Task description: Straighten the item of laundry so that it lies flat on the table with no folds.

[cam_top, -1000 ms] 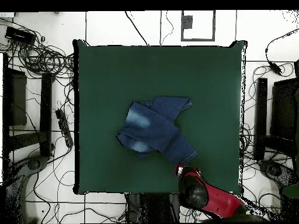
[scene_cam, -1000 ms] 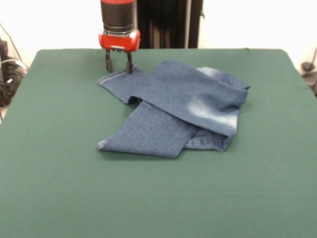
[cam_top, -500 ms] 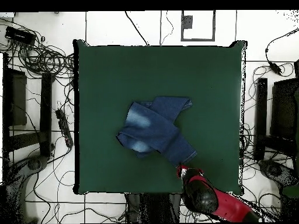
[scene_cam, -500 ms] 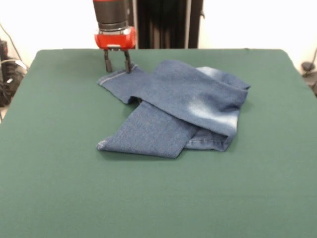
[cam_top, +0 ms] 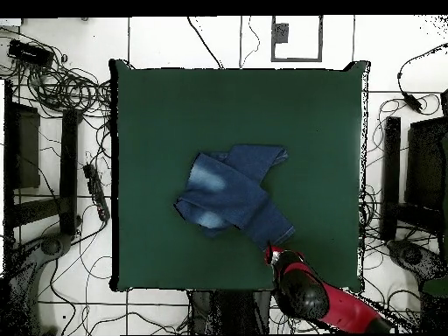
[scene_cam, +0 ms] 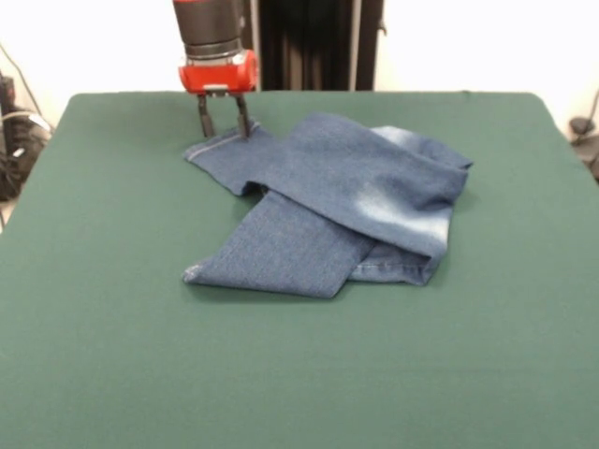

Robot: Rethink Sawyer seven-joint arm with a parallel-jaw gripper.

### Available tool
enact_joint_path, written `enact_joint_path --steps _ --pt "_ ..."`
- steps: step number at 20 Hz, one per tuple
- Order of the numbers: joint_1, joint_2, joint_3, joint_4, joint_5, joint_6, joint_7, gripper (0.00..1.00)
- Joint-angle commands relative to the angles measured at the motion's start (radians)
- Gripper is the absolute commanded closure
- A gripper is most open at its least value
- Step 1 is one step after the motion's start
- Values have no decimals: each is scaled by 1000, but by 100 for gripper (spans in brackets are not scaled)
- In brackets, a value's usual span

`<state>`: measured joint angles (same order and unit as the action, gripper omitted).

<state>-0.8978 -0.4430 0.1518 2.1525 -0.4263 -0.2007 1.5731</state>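
The small blue denim jeans lie crumpled on the green table, with the legs folded over each other and a faded pale patch on the upper layer. One leg end points to the far left corner. My gripper hangs from the red and black arm right over that leg's hem, its two fingers apart and the tips at the hem's edge. In the overhead view the jeans lie near the middle of the table, and the gripper is at their lower right end.
Cables and dark equipment lie on the floor on both sides of the table. The black pedestal stands behind the table's far edge.
The gripper has only tilted a little in the front view. The jeans have not moved.
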Motion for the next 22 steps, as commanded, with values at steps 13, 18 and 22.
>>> enact_joint_path --steps 13,18,22 --pt "-86 121 345 -56 -15 101 118 0" --pt "-81 141 353 -64 -12 77 131 0" --pt "-86 154 376 -63 1 82 141 0"
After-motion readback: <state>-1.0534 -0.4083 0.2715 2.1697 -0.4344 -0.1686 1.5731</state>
